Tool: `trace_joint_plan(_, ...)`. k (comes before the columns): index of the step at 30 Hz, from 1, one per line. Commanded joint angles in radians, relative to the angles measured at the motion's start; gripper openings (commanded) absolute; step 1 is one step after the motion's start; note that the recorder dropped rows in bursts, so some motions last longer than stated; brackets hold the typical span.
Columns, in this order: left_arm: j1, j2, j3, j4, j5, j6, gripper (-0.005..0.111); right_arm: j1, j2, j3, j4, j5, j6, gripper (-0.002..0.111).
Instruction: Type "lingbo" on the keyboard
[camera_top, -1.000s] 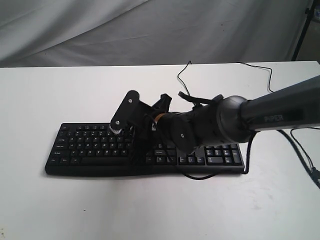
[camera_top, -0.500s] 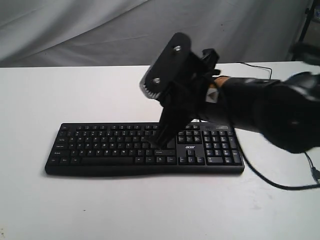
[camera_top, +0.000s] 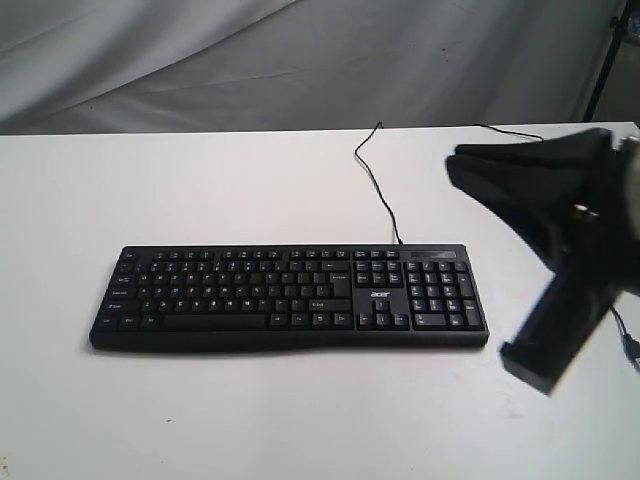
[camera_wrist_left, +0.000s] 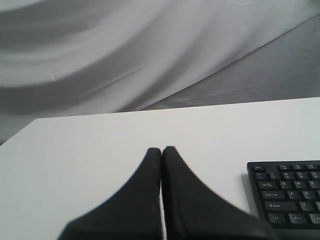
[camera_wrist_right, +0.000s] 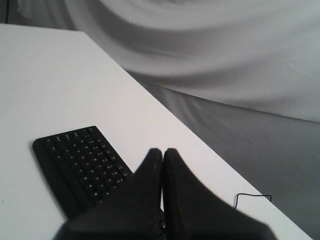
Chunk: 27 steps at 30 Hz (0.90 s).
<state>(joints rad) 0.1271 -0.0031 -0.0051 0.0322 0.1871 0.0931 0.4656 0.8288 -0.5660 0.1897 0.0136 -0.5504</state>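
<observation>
The black keyboard (camera_top: 290, 295) lies flat across the middle of the white table (camera_top: 200, 190), number pad to the right, with no gripper over its keys. My right gripper (camera_top: 458, 165) hangs blurred above the table to the right of the keyboard, its fingers pressed together into a wedge. In the right wrist view the right gripper (camera_wrist_right: 162, 151) is shut on nothing, high above the keyboard (camera_wrist_right: 82, 160). The left gripper (camera_wrist_left: 161, 149) is shut and empty, hovering over bare table beside the keyboard's (camera_wrist_left: 290, 192) end. The exterior view does not show the left gripper.
The keyboard's thin black cable (camera_top: 375, 180) snakes to the table's back edge. Another dark cable (camera_top: 625, 340) hangs at the right edge. Grey cloth (camera_top: 300, 60) forms the backdrop, with a dark stand leg (camera_top: 605, 60) at the top right.
The right arm lifted off the middle of the keyboard, rose, and swung to the right; the whole keyboard is now uncovered.
</observation>
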Motion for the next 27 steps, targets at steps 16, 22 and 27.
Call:
trace_joint_plan(16,-0.004,0.003,0.005,-0.001,-0.004,-0.003,0.001,0.003,-0.195,0.129,0.012,0.007,0.020,0.000)
trace_joint_plan(22,-0.004,0.003,0.005,-0.001,-0.004,-0.003,0.001,-0.037,-0.250,0.129,0.012,0.069,0.020,0.000)
trace_joint_plan(27,-0.004,0.003,0.005,-0.001,-0.004,-0.003,0.001,-0.162,-0.383,0.129,0.036,0.224,0.029,0.000)
